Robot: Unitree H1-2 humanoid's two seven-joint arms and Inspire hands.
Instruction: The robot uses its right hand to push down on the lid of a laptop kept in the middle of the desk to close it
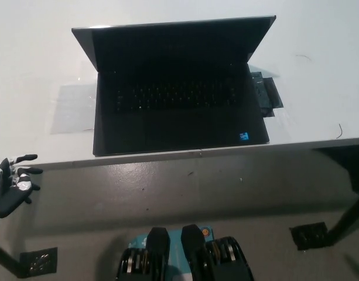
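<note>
Left robot hand [12, 181] spread, idle below desk [38, 58] edge; black laptop [176, 96] open.

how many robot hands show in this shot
1: the white left hand at the lower left, below the desk edge. The black right hand is out of view.

A single head view is given, taken from above and aimed steeply downward and forward. The white desk [320, 88] fills the upper half of the frame, its near edge running across the middle. The grey floor [226, 193] is seen below that edge. The open laptop [179, 99] is framed centrally, at moderate closeness.
</note>
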